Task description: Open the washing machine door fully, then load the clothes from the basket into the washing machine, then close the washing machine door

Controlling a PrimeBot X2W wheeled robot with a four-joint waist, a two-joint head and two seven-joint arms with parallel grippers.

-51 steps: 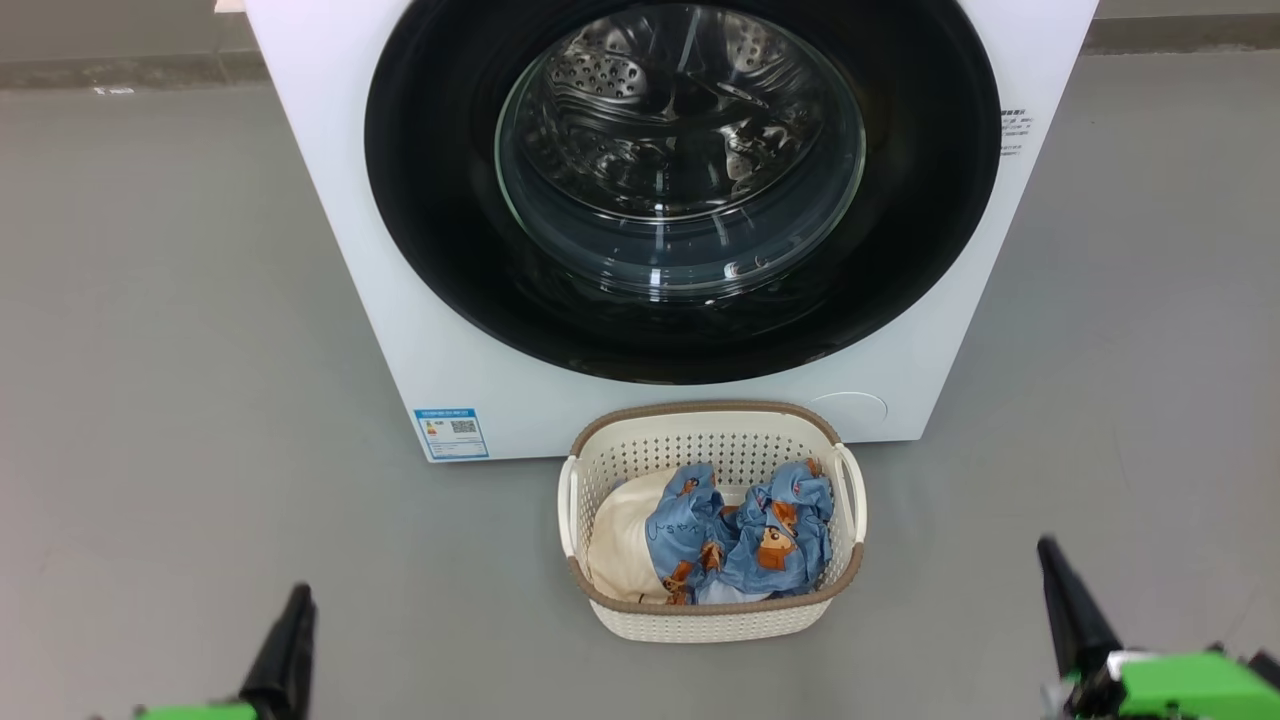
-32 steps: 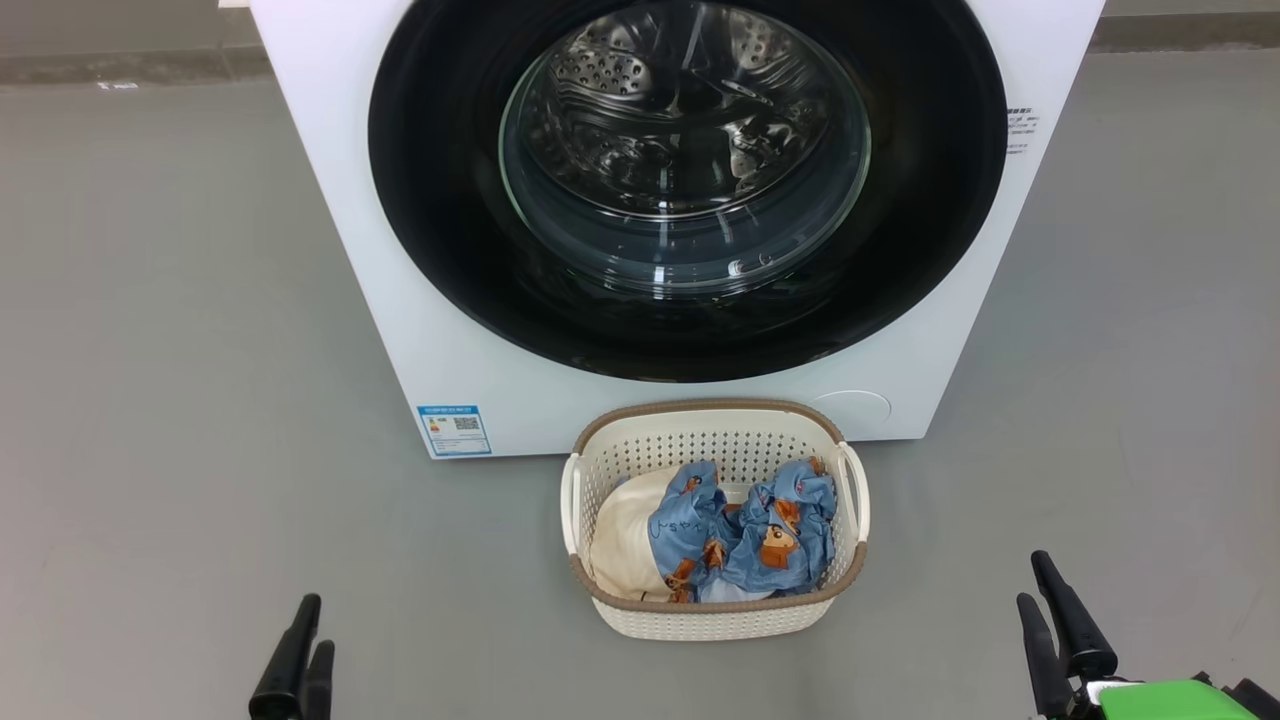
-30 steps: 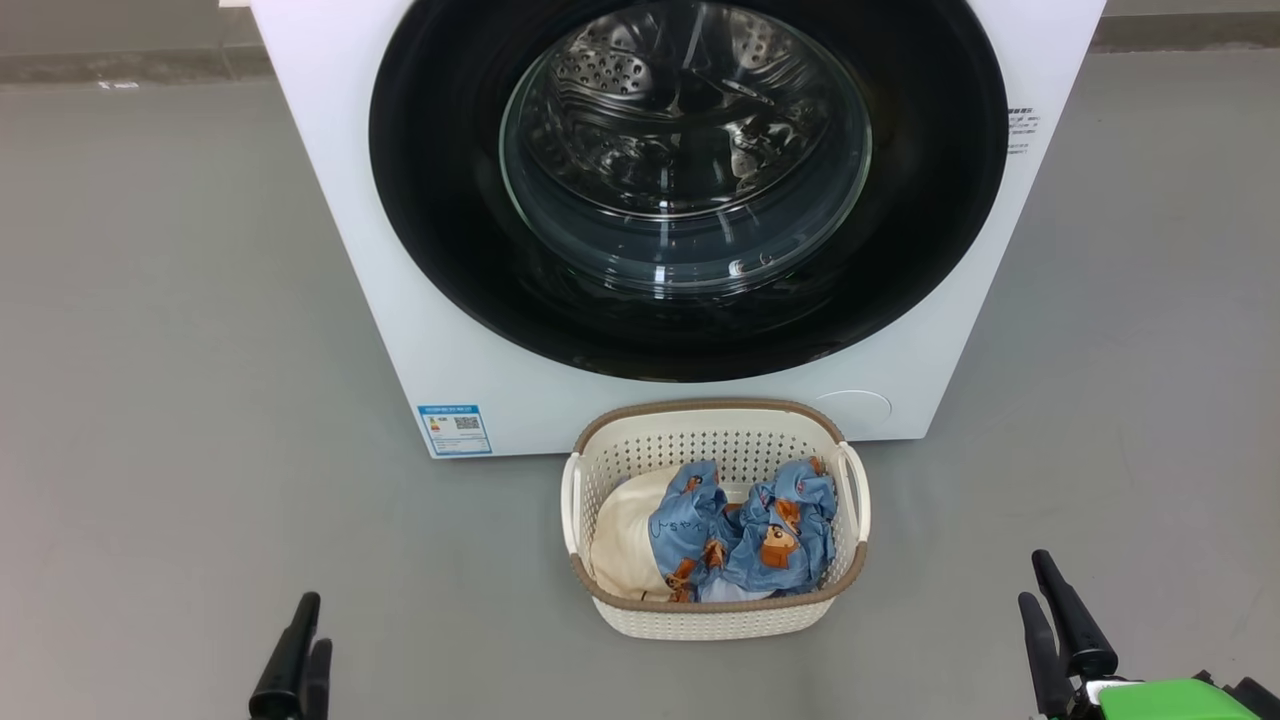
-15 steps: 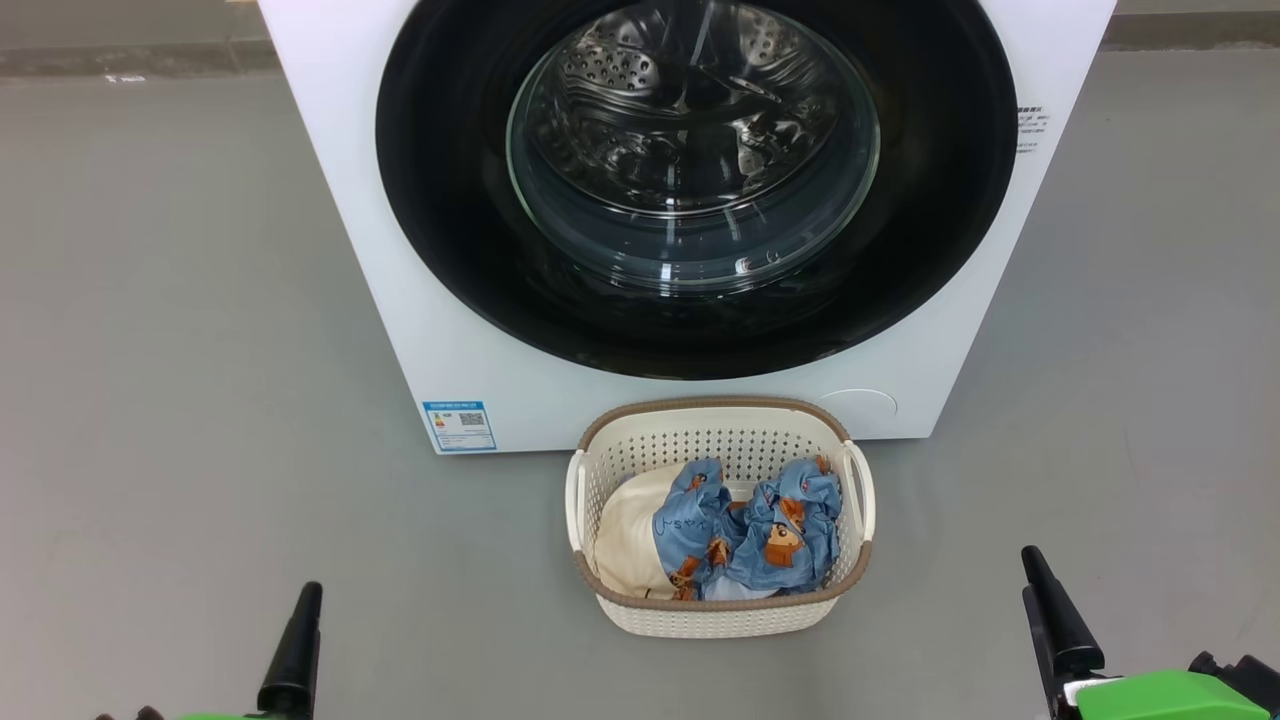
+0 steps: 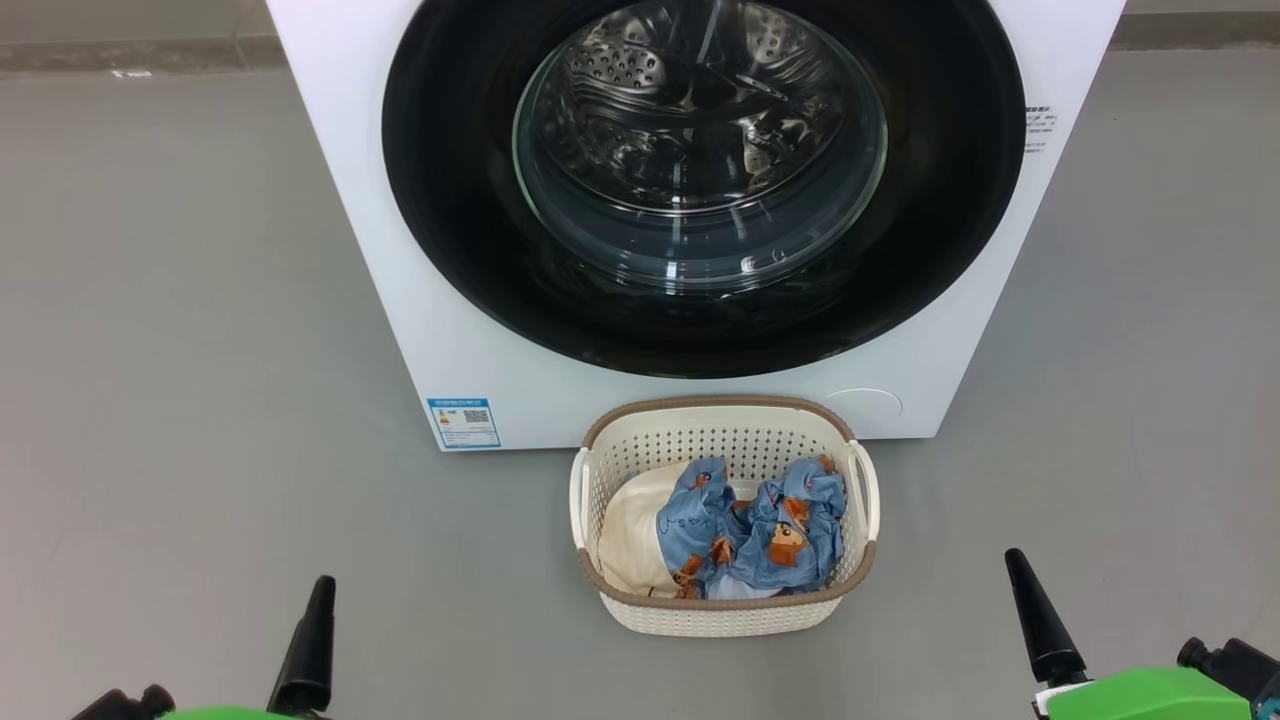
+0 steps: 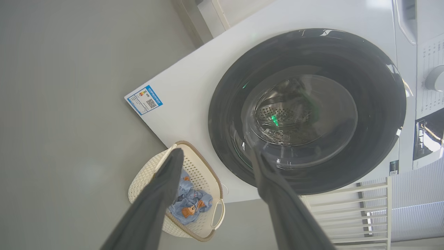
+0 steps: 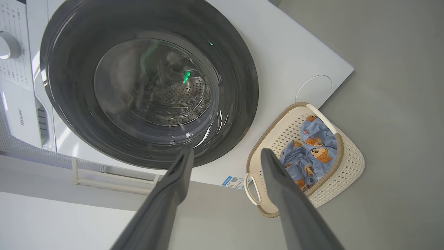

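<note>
Glossy black washing machine door (image 5: 700,180) frames clear glass; basket (image 5: 720,408) is matt plastic, clothes (image 5: 750,530) soft cloth.

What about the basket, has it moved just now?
No. The basket sits as before in front of the washing machine, just right of its blue label; the whole head view drifted slightly, so the camera moved.

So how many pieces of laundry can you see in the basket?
2: a cream cloth on the left side of the basket, and blue bear-print fabric bunched in the middle and right. The blue may be more than one piece; others could lie underneath.
</note>
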